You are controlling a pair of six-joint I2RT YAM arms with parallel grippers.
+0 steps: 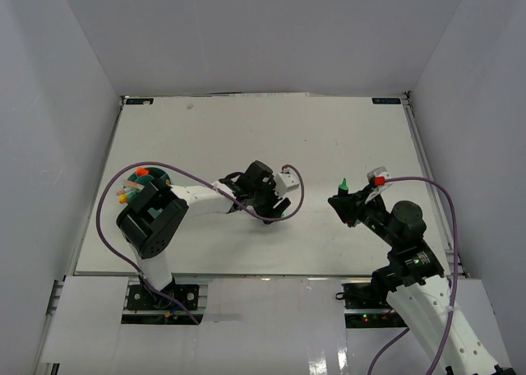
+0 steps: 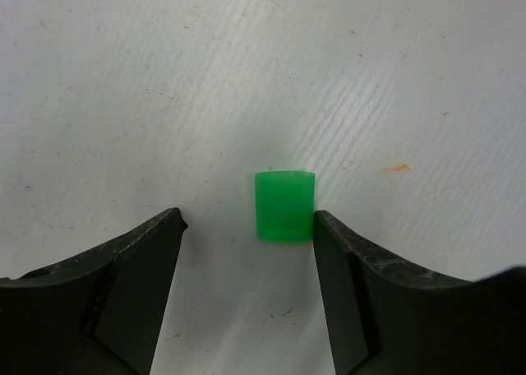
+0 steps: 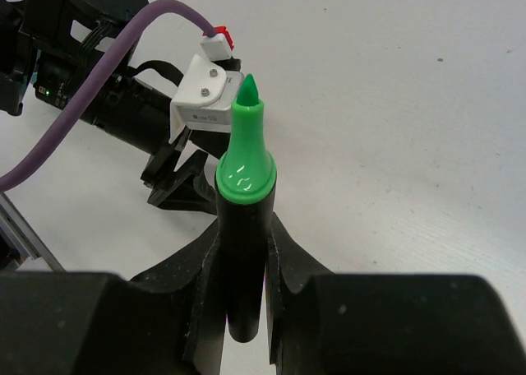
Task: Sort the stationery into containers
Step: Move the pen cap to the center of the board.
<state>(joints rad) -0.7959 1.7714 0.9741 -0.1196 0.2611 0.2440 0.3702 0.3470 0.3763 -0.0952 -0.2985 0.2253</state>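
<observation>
Standing open over the middle of the worktop (image 1: 246, 136), the left gripper (image 2: 246, 219) has its fingers set wide either side of a small green cap (image 2: 284, 206). The cap rests on the white surface right against the finger at its three o'clock and well clear of the other. At three o'clock from the centre, the right gripper (image 3: 245, 252) is clamped narrow on a black marker (image 3: 244, 178), its bare green tip pointing up. The round teal tub (image 1: 156, 178) sits at the nine o'clock edge, partly hidden behind the left arm (image 1: 201, 196), with coloured pens (image 1: 127, 192) poking out.
</observation>
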